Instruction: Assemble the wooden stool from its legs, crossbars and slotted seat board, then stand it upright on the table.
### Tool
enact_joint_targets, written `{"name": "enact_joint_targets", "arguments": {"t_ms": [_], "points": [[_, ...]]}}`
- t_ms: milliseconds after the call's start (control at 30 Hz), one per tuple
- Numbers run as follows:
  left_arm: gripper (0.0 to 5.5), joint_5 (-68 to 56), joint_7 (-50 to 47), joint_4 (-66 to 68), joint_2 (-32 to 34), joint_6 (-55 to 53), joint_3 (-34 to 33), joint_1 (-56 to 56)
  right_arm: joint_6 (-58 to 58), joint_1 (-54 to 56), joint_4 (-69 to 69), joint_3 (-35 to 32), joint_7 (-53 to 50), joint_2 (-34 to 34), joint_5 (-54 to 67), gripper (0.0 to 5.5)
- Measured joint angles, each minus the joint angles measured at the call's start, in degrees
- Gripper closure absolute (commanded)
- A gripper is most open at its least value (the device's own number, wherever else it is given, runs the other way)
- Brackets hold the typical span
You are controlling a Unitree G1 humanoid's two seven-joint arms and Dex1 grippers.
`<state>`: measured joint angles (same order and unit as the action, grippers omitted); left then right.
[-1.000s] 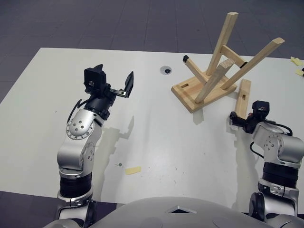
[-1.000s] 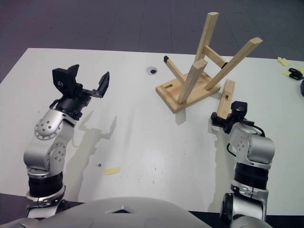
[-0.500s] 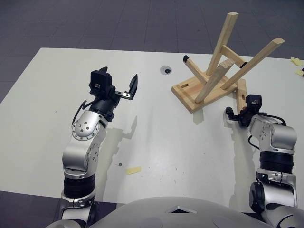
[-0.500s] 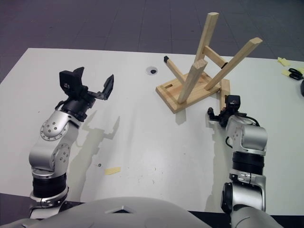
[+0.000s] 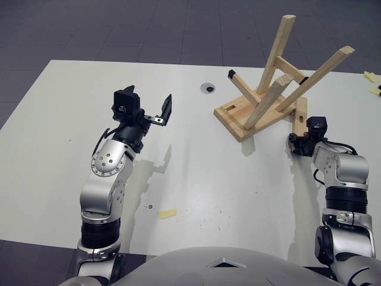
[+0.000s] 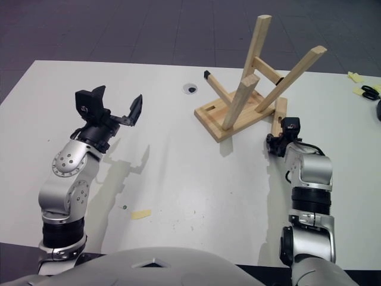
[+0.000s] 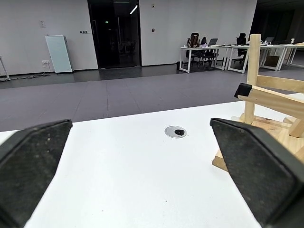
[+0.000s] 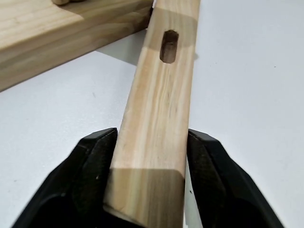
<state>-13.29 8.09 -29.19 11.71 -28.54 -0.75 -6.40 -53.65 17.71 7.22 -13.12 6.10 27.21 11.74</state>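
Moved forward, the right gripper [image 8: 151,142] is pinched on the loose leg [image 8: 164,85], left gripper [image 5: 144,107] spread; lifting it to the seat board [image 5: 229,112] is needed.

Stool [image 5: 262,101]: pale natural wood, visible grain; one crossbar tip w/ black cap [image 5: 232,74]. Sep. loose leg [image 8: 156,109]: same wood, dark slot. left gripper [image 5: 147,102], right gripper [image 8: 152,138]: black. Table [image 5: 208,173]: white. Tape scrap [image 5: 167,213]: yellow.
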Motion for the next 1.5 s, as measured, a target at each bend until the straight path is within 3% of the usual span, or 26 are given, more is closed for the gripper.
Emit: {"name": "enact_joint_targets", "arguments": {"t_ms": [500, 700, 900, 1167, 1500], "points": [[0.1, -1.14, -0.23, 0.18, -1.31, -0.33, -1.43, -1.56, 6.83, -0.3, 1.0, -3.13, -5.25, -4.72, -1.62, 3.41], [0.1, -11.58, -2.41, -1.57, -4.4, -2.84, -10.34, -4.07, 24.56, 7.72, 9.15, -5.74, -11.82, -4.73, -5.46, 3.41], [0.1, -25.18, -4.47, -1.03, -2.94, -5.15, -20.78, -12.48, 46.09, 19.09, 11.91, -6.04, -14.04, 0.0, -9.79, 3.41], [0.1, -35.3, -2.82, 1.8, 0.95, -8.6, -22.58, -15.14, 62.58, 21.17, 4.8, 0.98, -2.42, 1.11, -10.19, 3.41], [0.1, -64.54, -4.35, 3.19, 5.11, -11.49, -26.62, -21.09, 63.38, 14.06, -7.09, 5.1, 18.67, 2.88, -0.45, 3.42]]}}
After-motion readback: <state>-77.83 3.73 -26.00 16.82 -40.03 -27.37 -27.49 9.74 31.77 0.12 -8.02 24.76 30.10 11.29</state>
